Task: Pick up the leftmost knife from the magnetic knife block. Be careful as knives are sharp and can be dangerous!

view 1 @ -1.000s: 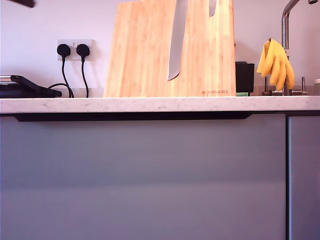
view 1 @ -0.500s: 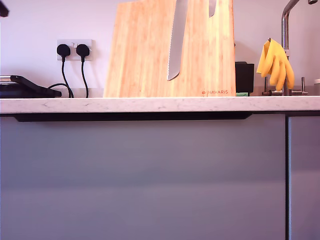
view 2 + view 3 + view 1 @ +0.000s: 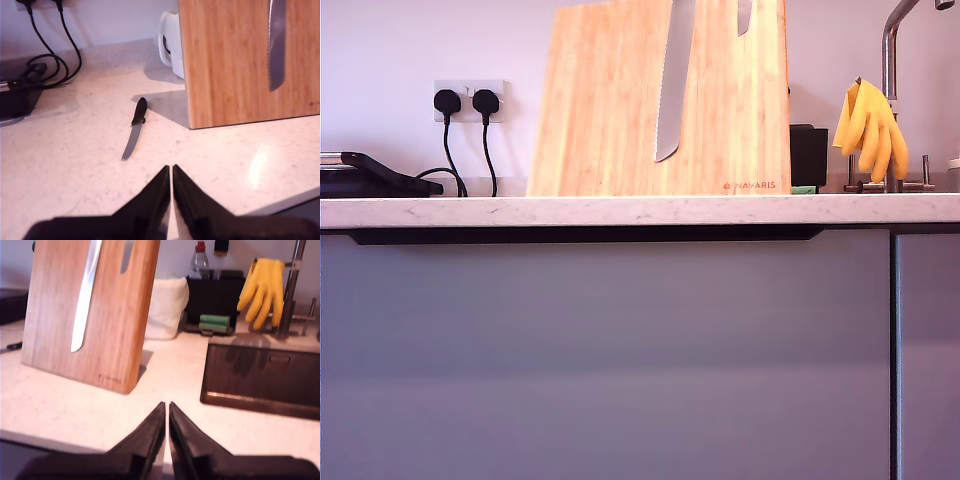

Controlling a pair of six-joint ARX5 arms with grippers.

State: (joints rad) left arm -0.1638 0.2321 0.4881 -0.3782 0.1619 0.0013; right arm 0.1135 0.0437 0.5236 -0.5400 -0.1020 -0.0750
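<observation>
Both pincers pinched closed, empty: my first gripper [image 3: 171,172], my second gripper [image 3: 166,407]; neither shows in the exterior view. The magnetic knife block [image 3: 610,110] carries only the long serrated blade [image 3: 670,90] and a short blade tip [image 3: 745,15]. A black-handled knife [image 3: 134,131], probably the target, lies flat on the worktop [image 3: 75,165] near the block's foot, on the cables' side. Looks off the block but not in hand; next: open first gripper, take the handle, stay clear of the edge.

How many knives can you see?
3: a long serrated knife and a short blade tip on the block, plus a black-handled knife lying on the counter. Others may be hidden.
</observation>
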